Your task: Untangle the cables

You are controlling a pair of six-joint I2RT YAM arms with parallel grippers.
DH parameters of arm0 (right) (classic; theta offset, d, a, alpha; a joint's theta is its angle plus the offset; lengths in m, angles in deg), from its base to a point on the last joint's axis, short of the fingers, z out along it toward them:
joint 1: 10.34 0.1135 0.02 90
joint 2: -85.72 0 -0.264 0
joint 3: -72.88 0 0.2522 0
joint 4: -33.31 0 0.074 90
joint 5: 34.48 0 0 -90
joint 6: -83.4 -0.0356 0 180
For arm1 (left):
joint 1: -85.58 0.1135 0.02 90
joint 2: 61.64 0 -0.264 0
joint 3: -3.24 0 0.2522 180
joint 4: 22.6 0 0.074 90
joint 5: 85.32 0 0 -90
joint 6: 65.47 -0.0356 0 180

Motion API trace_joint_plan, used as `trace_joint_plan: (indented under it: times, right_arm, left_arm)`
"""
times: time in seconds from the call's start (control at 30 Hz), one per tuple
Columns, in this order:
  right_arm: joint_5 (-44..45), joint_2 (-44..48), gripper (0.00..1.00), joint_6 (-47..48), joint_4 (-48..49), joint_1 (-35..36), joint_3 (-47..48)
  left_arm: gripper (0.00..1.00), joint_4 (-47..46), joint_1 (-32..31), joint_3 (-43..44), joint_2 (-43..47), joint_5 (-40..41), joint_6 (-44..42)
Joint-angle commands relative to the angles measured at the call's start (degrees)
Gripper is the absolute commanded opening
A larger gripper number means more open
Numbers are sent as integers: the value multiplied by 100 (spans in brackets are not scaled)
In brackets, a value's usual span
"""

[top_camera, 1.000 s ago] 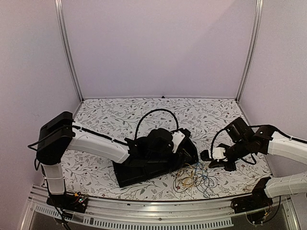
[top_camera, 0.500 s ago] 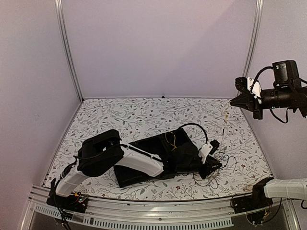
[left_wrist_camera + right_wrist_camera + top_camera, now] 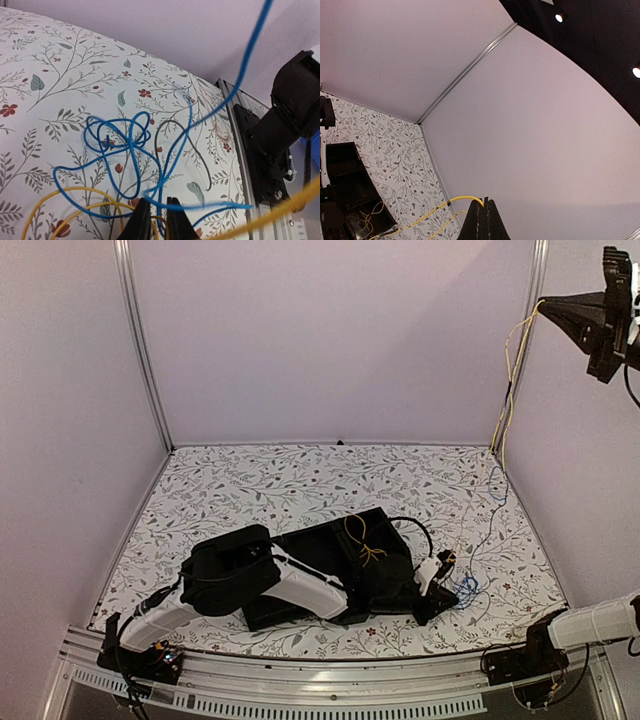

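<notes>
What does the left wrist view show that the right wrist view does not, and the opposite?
Only the left wrist view: the thin blue cable looped in a knot, just beyond the left fingers. Only the right wrist view: the flat black tray and the right fingers, shut on the thin yellow cable. Both: that yellow cable and the floral table cover.
</notes>
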Motion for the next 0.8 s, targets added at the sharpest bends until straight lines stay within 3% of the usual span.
trace_joint_plan:
  times: [0.0,0.3,0.47,0.67,0.77]
  right_arm:
    - [394,-135,0,-575,805,-18,679]
    - [1432,-189,0,-516,1689,-19,960]
    - [1765,232,0,-386,1646,-21,-329]
    - [2112,936,0,-261,1603,-15,-2128]
    - [2114,1208,0,-206,1492,-33,-2751]
  left_arm:
    - [10,8,-76,96,-146,-138,70]
    - [4,-125,-68,14,-117,-191,50]
    - [7,-457,-88,-613,453,-104,-79]
    - [38,-821,-214,-1684,1580,198,-234]
    - [48,-899,-297,-2158,2130,428,-323]
